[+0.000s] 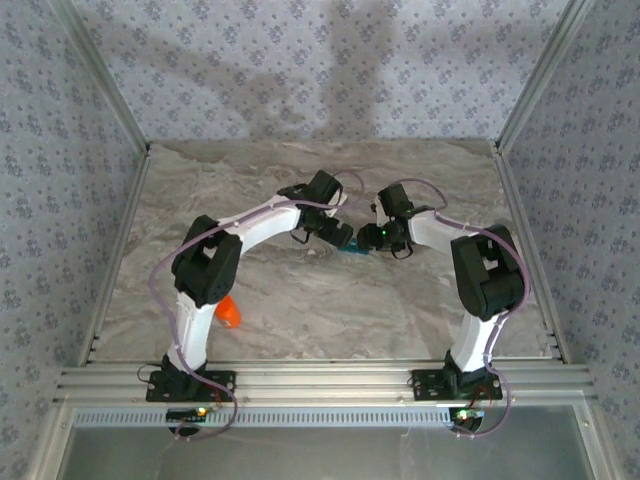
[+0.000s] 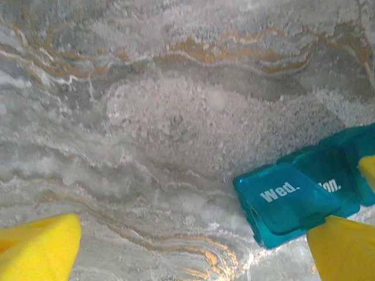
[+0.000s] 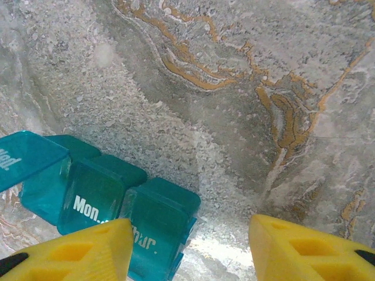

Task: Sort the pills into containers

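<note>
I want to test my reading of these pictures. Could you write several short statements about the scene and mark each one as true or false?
1. The pill organiser is teal-blue. True.
2. The orange bottle is between the two tools. False: it is beside the left arm, nearer to the arm's base and away from the tools.
3. One lid of the organiser reads "Wed." True.
4. The left tool is shut on the organiser. False: its jaws stand wide apart and hold nothing.
5. The table is plain white. False: it is marbled grey with orange veins.
</note>
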Action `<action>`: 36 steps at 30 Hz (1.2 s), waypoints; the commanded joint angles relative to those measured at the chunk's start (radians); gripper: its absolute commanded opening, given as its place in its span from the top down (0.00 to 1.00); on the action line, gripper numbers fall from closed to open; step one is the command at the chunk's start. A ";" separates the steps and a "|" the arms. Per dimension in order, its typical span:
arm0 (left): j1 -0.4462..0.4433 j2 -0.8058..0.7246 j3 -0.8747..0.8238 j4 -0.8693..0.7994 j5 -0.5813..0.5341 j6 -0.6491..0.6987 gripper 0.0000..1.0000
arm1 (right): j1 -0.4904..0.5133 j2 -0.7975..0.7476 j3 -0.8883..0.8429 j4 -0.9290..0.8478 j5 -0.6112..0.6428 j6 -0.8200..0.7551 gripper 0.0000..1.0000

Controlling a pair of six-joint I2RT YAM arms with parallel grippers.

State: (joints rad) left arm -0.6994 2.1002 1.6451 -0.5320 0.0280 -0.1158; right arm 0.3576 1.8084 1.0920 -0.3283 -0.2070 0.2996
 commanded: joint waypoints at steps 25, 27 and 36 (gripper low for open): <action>0.040 0.090 0.181 -0.077 0.009 -0.007 0.02 | 0.001 0.063 0.055 -0.079 0.021 -0.005 0.44; 0.041 0.066 0.179 -0.073 0.009 -0.019 0.02 | -0.002 0.055 0.086 -0.099 0.016 -0.011 0.44; 0.076 -0.067 0.152 -0.050 0.041 -0.095 0.02 | -0.008 -0.014 0.221 -0.166 0.018 -0.030 0.42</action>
State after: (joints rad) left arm -0.6407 2.1319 1.7977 -0.5842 0.0467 -0.1707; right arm 0.3573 1.8427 1.2709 -0.4389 -0.2104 0.2920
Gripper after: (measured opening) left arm 0.980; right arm 0.579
